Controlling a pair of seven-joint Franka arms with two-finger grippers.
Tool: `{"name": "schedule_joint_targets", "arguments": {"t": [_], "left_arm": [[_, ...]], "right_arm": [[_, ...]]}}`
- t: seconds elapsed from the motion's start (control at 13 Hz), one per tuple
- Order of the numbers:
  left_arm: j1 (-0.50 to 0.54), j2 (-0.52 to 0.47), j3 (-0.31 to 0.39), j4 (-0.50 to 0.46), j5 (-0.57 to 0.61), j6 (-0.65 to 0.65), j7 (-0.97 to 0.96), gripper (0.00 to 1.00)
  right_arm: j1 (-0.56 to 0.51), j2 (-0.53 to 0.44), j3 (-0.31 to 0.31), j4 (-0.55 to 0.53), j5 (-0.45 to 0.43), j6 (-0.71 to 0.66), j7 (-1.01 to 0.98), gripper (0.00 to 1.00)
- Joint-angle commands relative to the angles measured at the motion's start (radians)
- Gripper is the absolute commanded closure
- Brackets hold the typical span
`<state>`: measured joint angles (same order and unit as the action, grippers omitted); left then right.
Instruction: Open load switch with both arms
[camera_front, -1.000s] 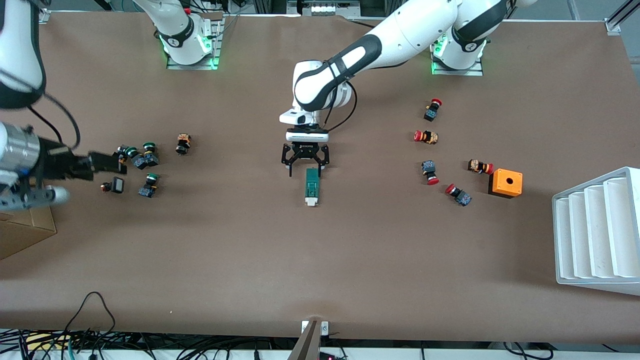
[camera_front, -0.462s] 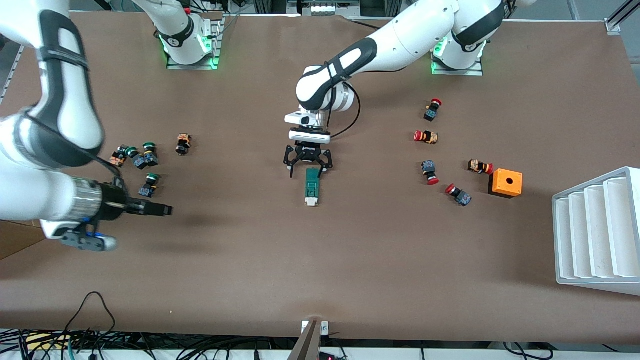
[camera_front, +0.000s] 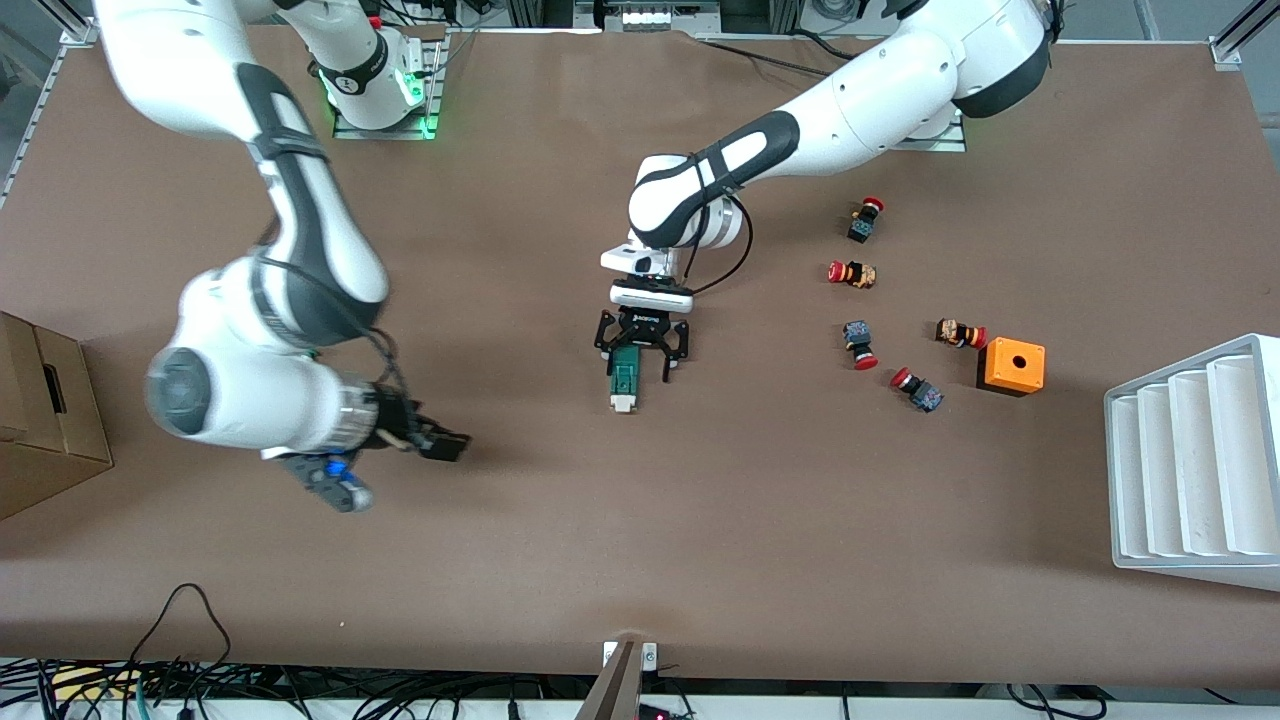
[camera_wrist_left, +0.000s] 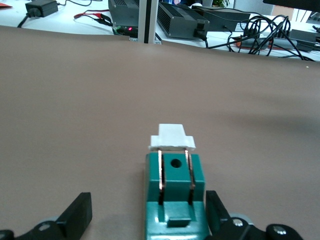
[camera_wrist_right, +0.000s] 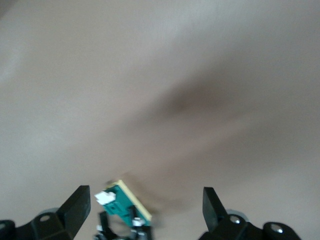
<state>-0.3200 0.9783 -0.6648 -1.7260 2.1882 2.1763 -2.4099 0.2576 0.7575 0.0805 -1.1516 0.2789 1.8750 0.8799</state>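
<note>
The load switch (camera_front: 624, 378) lies mid-table, a dark-green block whose white tab (camera_front: 622, 404) is its end nearer the front camera. My left gripper (camera_front: 637, 368) is open and low over the end away from the tab, one finger on each side. In the left wrist view the load switch (camera_wrist_left: 175, 185) sits inside the left gripper (camera_wrist_left: 148, 212), close to one finger (camera_wrist_left: 216, 212), with a wide gap to the second finger. My right gripper (camera_front: 446, 444) is open with nothing in it, over bare table toward the right arm's end. In its wrist view the right gripper (camera_wrist_right: 145, 200) faces the load switch (camera_wrist_right: 122, 205).
Several red-capped push buttons (camera_front: 852, 273) and an orange box (camera_front: 1011, 366) lie toward the left arm's end, with a white stepped rack (camera_front: 1190, 460) at that table edge. A cardboard box (camera_front: 45, 420) stands at the right arm's end. The right forearm (camera_front: 300, 240) reaches over that side.
The right arm has swung in from its end of the table toward the load switch. The left gripper has shifted forward, so its fingers now straddle the switch's end.
</note>
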Motion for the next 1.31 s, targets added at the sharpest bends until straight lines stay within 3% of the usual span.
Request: {"name": "schedule_joint_targets", "arguments": {"t": [0.0,0.38,0.62,0.92,1.23], "left_arm": [[-0.071,0.01,-0.006,0.034,-0.036,-0.027,-0.031,0.0],[-0.108,0.01,0.004,0.01,-0.048,-0.118,-0.031,0.0],[-0.086,0.017,0.025,-0.023,0.047,-0.139,-0.034,0.0],[-0.09,0.042,0.027,-0.014,0.077,-0.17,-0.032,0.0],[-0.099,0.049,0.022,-0.009,0.071,-0.191,-0.032,0.19]], "right_arm": [[0.041,0.046,-0.015,0.038,0.036,0.024,0.137,0.01],[0.054,0.083,0.005,0.038,0.039,0.049,0.229,0.0],[0.068,0.123,0.007,0.041,0.144,0.073,0.336,0.01],[0.101,0.163,0.008,0.049,0.164,0.075,0.485,0.01],[0.137,0.224,0.012,0.116,0.209,0.09,0.638,0.01]]}}
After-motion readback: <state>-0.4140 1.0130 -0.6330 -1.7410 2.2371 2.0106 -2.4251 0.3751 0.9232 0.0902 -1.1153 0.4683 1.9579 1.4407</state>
